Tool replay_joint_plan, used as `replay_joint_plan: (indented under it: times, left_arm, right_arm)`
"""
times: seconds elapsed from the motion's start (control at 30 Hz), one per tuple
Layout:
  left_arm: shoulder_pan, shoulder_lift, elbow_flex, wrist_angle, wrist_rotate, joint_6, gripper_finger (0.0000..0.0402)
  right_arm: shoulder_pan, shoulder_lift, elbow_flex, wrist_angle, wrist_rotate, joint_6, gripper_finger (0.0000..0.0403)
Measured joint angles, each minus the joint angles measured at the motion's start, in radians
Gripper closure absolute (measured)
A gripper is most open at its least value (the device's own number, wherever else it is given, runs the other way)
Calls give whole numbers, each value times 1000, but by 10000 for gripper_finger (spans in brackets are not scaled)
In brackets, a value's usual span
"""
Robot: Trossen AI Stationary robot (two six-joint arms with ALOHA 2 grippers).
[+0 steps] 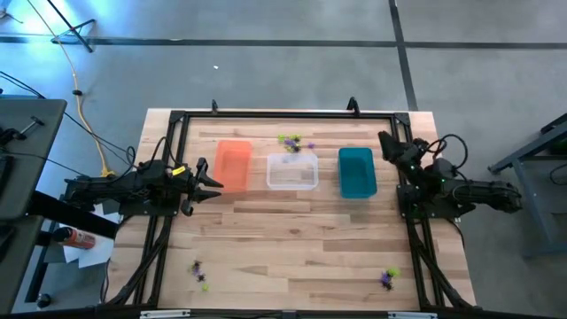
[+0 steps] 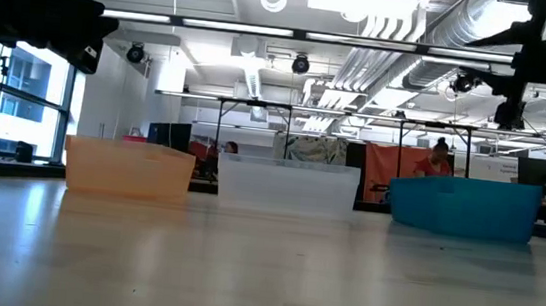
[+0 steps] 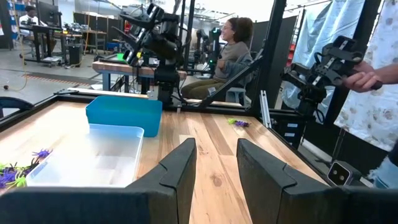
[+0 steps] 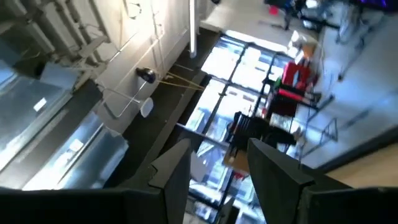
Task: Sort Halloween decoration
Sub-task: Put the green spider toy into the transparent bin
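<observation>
Three bins stand in a row across the table's far half: orange (image 1: 233,165), clear (image 1: 292,170) and teal (image 1: 357,172). Tiny green and purple Halloween decorations lie on the table in three clusters: just behind the clear bin (image 1: 292,142), near the front left (image 1: 199,273) and near the front right (image 1: 388,279). My left gripper (image 3: 216,168) hovers level at the table's left side beside the orange bin, open, with nothing between its fingers. My right gripper (image 4: 217,168) is raised at the right side by the teal bin, tilted upward toward the room, open and holding nothing.
A black frame (image 1: 283,115) runs around the table's edges. Bare wood (image 1: 292,239) spans the near half between the front clusters. Beyond the table, a person sits (image 3: 235,50) and another person's hand (image 3: 367,78) shows at the side.
</observation>
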Motion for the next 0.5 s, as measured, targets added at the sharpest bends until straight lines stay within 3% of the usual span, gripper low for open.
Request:
replay_joint_plan:
  times: [0.27, 0.4, 0.5]
  left_arm:
    - [0, 0, 0, 0, 0, 0, 296]
    - [0, 0, 0, 0, 0, 0, 296]
    - [0, 0, 0, 0, 0, 0, 296]
  right_arm:
    - [0, 251, 33, 268, -129, -24, 247]
    - [0, 388, 157, 254, -231, -64, 247]
    - [0, 491, 281, 160, -372, -82, 247]
